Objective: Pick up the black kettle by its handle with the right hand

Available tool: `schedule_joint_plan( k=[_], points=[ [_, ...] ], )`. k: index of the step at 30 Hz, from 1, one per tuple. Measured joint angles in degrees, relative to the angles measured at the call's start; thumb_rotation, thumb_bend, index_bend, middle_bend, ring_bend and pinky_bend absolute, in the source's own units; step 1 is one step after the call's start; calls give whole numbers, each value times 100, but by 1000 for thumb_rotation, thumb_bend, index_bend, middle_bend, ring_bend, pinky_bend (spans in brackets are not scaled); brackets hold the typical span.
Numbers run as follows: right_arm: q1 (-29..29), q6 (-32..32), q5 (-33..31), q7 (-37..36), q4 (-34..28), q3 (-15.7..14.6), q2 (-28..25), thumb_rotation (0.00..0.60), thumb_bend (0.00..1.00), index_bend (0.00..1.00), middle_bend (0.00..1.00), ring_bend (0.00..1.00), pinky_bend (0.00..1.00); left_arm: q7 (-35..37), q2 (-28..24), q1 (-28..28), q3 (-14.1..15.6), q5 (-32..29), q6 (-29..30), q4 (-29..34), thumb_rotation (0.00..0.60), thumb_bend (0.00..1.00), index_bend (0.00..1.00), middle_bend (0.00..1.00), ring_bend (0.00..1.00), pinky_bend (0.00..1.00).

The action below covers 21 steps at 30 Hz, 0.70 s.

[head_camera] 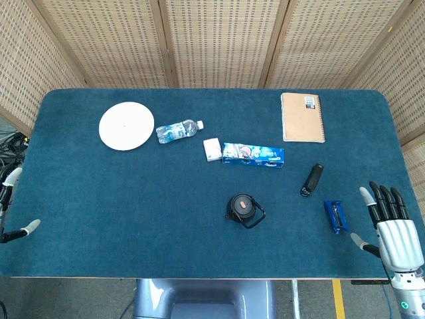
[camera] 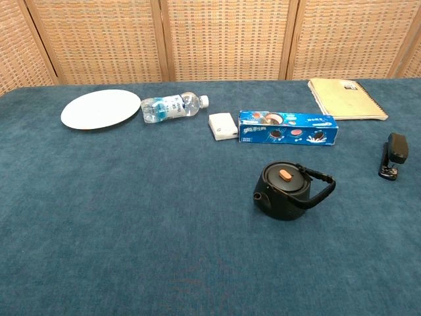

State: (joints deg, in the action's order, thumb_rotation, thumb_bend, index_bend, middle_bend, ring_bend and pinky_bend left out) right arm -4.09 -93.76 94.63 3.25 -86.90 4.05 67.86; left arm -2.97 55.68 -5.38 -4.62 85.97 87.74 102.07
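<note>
Left hand (head_camera: 12, 199): only pale fingertips show at the left edge of the head view; the rest is cut off, but it is spread and holding nothing. Absent from the chest view.

Small round black kettle with an orange lid knob (camera: 284, 191): upright near the middle of the blue carpeted surface (head_camera: 119, 212), spout to the left, looped black handle (camera: 317, 191) tipped over to its right side. Just in front of the long blue biscuit box (camera: 288, 128).

Right hand (head_camera: 392, 226): at the near right corner, fingers straight and apart, holding nothing, well apart from the kettle.

Risks (judgement):
- Handle lies low and slanted; fingers may slide off or push the light kettle along.
- The small blue packet (head_camera: 336, 216) and the black stapler-like item (head_camera: 311, 179) lie between hand and kettle; a low sweep could knock them.

Hard to see: gap under the handle.
</note>
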Motion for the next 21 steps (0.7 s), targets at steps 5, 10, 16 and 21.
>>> schedule_joint_plan(
  k=[5, 10, 16, 21],
  points=[
    [-16, 62, 59, 3, 3, -63, -3, 600, 0, 0, 0, 0, 0, 6, 6, 3, -13, -23, 15, -11, 600, 0, 0, 0, 0, 0],
    [-99, 231, 157, -52, -24, -135, -11, 600, 0, 0, 0, 0, 0, 4, 16, -4, -26, -40, 10, -25, 600, 0, 0, 0, 0, 0],
    [-747, 981, 651, -125, -196, -199, -130, 600, 0, 101, 180, 173, 0, -42, 33, -79, -66, -223, -168, -60, 600, 0, 0, 0, 0, 0],
    [-1501, 1881, 833, -492, -798, -187, -385, 600, 0, 215, 287, 279, 0, -101, 64, -139, -102, -348, -286, -80, 600, 0, 0, 0, 0, 0]
  ],
)
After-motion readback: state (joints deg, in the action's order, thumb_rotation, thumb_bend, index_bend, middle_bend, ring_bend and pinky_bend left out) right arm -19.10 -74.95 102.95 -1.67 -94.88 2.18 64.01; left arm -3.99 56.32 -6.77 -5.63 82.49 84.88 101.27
